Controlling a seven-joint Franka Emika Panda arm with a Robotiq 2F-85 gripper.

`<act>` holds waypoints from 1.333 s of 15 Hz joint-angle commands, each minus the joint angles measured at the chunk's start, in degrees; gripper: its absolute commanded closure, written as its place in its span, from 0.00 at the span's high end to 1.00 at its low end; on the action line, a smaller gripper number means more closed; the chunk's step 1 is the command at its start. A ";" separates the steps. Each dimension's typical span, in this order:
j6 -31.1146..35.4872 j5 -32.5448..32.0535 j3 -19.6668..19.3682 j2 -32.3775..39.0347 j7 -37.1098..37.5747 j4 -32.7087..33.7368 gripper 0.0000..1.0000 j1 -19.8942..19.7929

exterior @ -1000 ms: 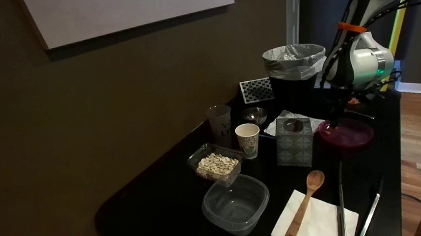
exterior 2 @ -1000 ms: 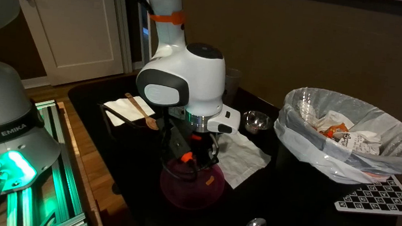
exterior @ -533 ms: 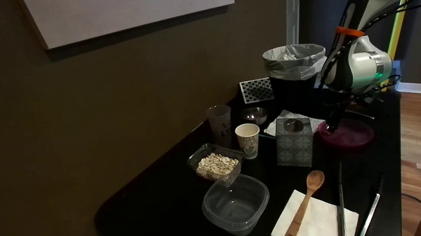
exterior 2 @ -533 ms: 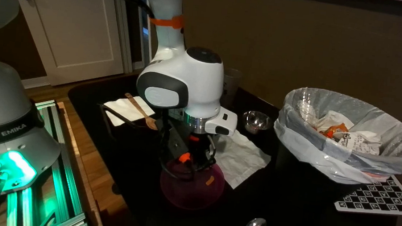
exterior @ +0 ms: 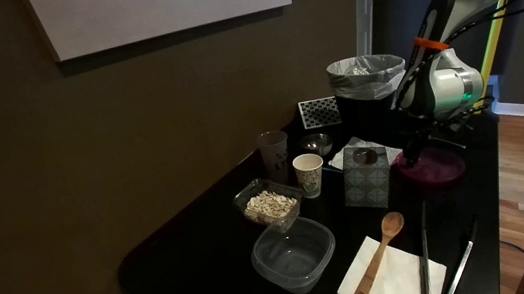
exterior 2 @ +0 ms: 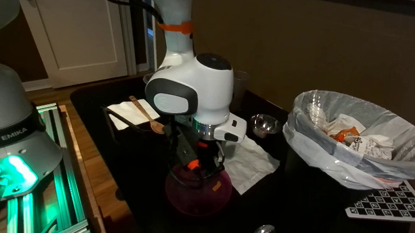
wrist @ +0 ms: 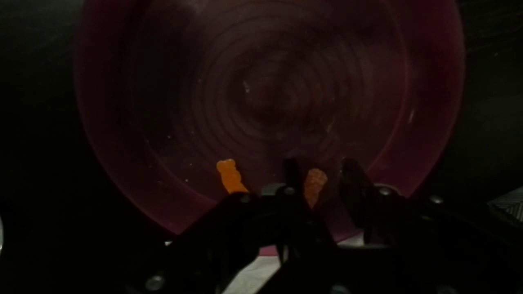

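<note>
- The jaws stand partly apart, low over a magenta dish (wrist: 437,85), holding nothing; their fingertips (wrist: 350,175) are on either side of a reddish-orange piece (wrist: 315,181).
- That piece appears to lie in the dish, toward its rim and closer to one fingertip than the other — the wrist view is dark, so I cannot tell whether they touch.
- Outside the jaws, also in the dish, lies a bright orange piece (wrist: 229,175), its lower end hidden from the wrist view.
- Progress: lining up around the reddish-orange piece looks done; no grip is made, and neither piece is out of the dish, so I judge this an early stage.
- On the black worktop (exterior: 192,268), a patterned tissue box (exterior: 368,185) and a white paper sheet (exterior 2: 252,165) sit just beside the dish.
- Farther off are a paper cup (exterior: 309,181), a clear tray (exterior: 246,197) of oats (exterior: 271,206) and a clear bowl (exterior: 298,280).
- A wooden spoon (exterior: 376,265) lies across a napkin (exterior: 408,276), with metal tongs (exterior: 458,272) alongside.
- A lined bin (exterior: 366,109) stands near a checkered board (exterior 2: 395,204).
- The room is dim — brown wall (exterior: 158,121), hanging picture (exterior: 168,17), white door (exterior 2: 80,26), wooden floor (exterior 2: 96,182).
</note>
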 commanded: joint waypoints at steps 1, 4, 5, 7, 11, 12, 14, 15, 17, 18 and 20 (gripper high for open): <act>-0.12 0.25 -0.40 2.08 0.73 1.87 0.32 0.57; 0.27 -6.88 0.04 2.84 6.48 2.35 0.27 -1.05; 0.24 -8.54 -0.05 3.05 8.12 2.56 0.25 -1.10; 0.19 -11.22 -0.10 3.35 10.54 2.88 0.12 -1.24; 0.01 -14.08 -0.19 3.44 13.39 3.23 0.02 -1.27; -0.02 -14.44 -0.20 3.11 13.83 3.09 0.02 -1.26; -0.68 -15.08 0.39 1.89 14.16 2.56 0.02 -1.79; -0.89 -15.28 0.47 1.29 14.32 2.29 0.02 -1.85; -1.30 -15.46 0.79 0.02 14.56 1.82 0.02 -2.05; -1.63 -15.59 0.88 -0.63 14.69 1.64 0.02 -2.07; -1.89 -15.71 1.07 -1.88 14.81 1.21 0.02 -2.11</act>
